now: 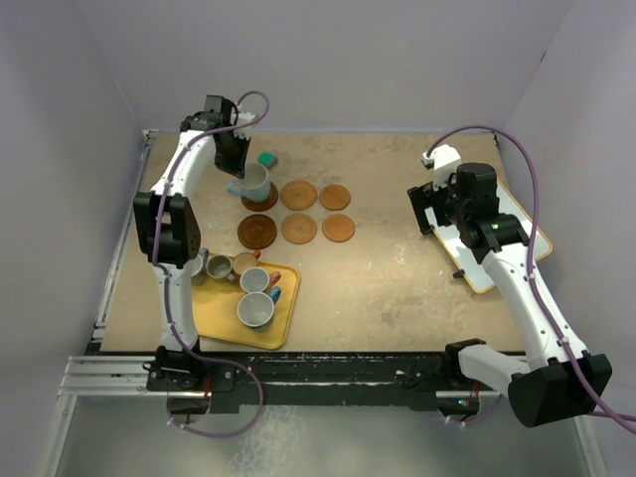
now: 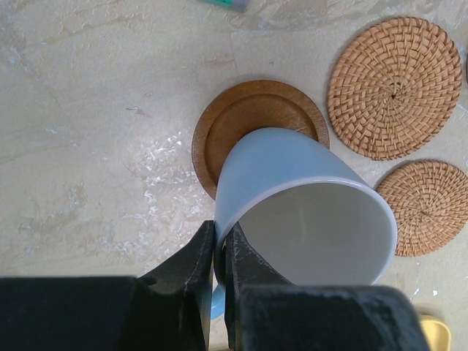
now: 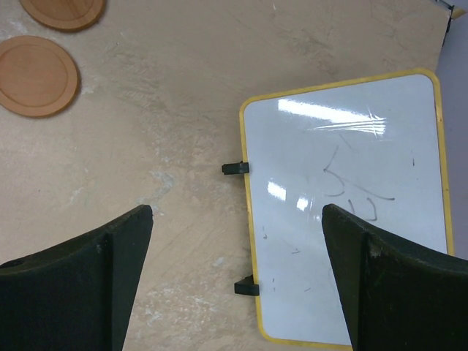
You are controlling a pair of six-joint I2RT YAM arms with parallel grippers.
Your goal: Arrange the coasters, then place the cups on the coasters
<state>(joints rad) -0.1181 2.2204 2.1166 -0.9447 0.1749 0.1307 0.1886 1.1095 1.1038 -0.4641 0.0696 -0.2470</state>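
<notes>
Six round brown coasters lie in two rows of three at mid-table. My left gripper (image 1: 241, 167) (image 2: 217, 240) is shut on the rim of a large light blue cup (image 1: 256, 183) (image 2: 285, 164). The cup is tilted, with its base over the dark back-left coaster (image 1: 259, 199) (image 2: 234, 124); I cannot tell if it touches. Woven coasters (image 2: 395, 88) (image 2: 431, 208) lie beside it. Several more cups stand on the yellow tray (image 1: 288, 313), among them a light blue one (image 1: 255, 310) and a grey one (image 1: 255, 280). My right gripper (image 1: 437, 214) (image 3: 235, 213) hangs open and holds nothing.
A small teal block (image 1: 267, 158) lies just behind the held cup. A yellow-framed whiteboard (image 1: 502, 204) (image 3: 344, 197) lies at the right, with its left edge under my right gripper. Two orange coasters (image 3: 36, 77) (image 3: 62, 11) show in the right wrist view's upper left.
</notes>
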